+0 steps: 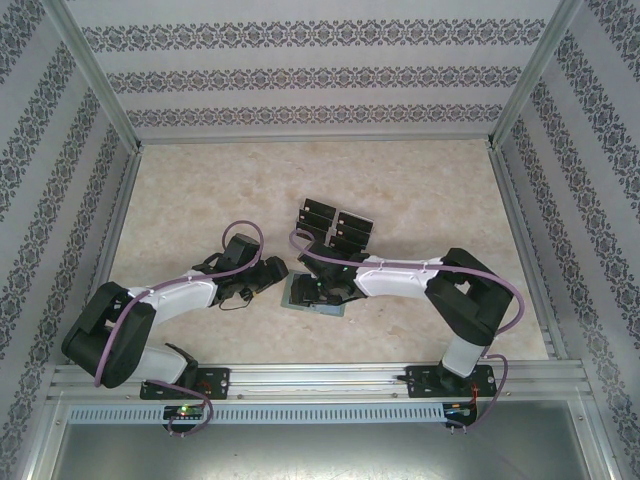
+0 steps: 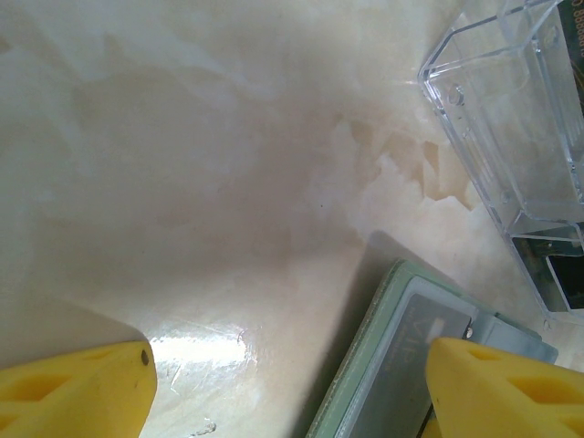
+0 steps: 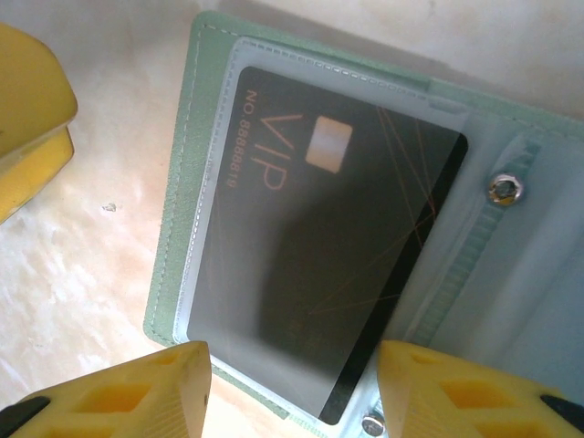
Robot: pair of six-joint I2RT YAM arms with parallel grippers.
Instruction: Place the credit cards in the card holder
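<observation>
Bare table point(image 1: 200, 190) at left, right and far back gives wide passage, but centre is crowded: clear tray point(image 1: 336, 238) of credit cards point(image 1: 318, 213) just behind card holder point(image 1: 296, 300), left gripper point(image 1: 270, 272) at its left edge, right gripper point(image 1: 322, 290) over it, patterned walls point(image 1: 60, 150) all round.

White-and-black arms point(image 1: 185, 293), looping purple cables point(image 1: 244, 223), blocky yellow tool fingers point(image 3: 137, 392).

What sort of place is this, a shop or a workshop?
Most likely a robotics lab test booth: a left arm and right arm bolted to a metal rail, a table boxed in by patterned walls, and a card holder laid out with cards.
</observation>
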